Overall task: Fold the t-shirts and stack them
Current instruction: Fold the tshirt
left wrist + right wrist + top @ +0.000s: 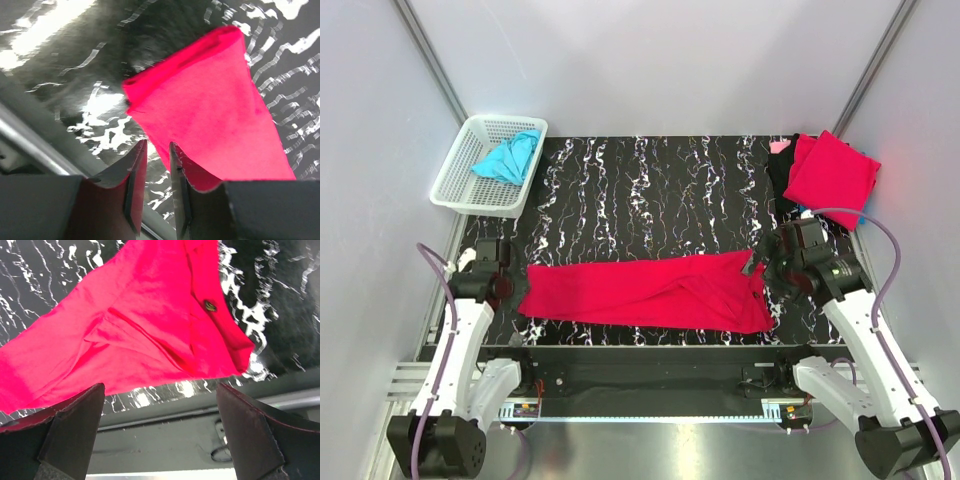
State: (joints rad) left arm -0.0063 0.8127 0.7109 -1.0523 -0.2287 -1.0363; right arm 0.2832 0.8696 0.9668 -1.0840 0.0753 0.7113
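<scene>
A crimson t-shirt (pixel 640 290) lies folded into a long strip across the near part of the table. My left gripper (pixel 505 285) hovers at its left end. In the left wrist view the jaws (pixel 156 150) stand a narrow gap apart with only table between them, and the cloth's corner (pixel 210 110) lies just ahead of the left finger. My right gripper (pixel 765 268) is at the strip's right end, wide open (pixel 160 386) and empty, with the red cloth (pixel 130 325) beyond its tips. Another red t-shirt (pixel 832 170) sits folded at the back right. A turquoise t-shirt (pixel 508 158) lies crumpled in the basket.
The white lattice basket (pixel 455 185) stands at the back left corner. Dark cloth (pixel 782 175) and a bit of pink (pixel 780 146) lie beside the folded red shirt. The table's front rail (pixel 165 415) runs just below the strip.
</scene>
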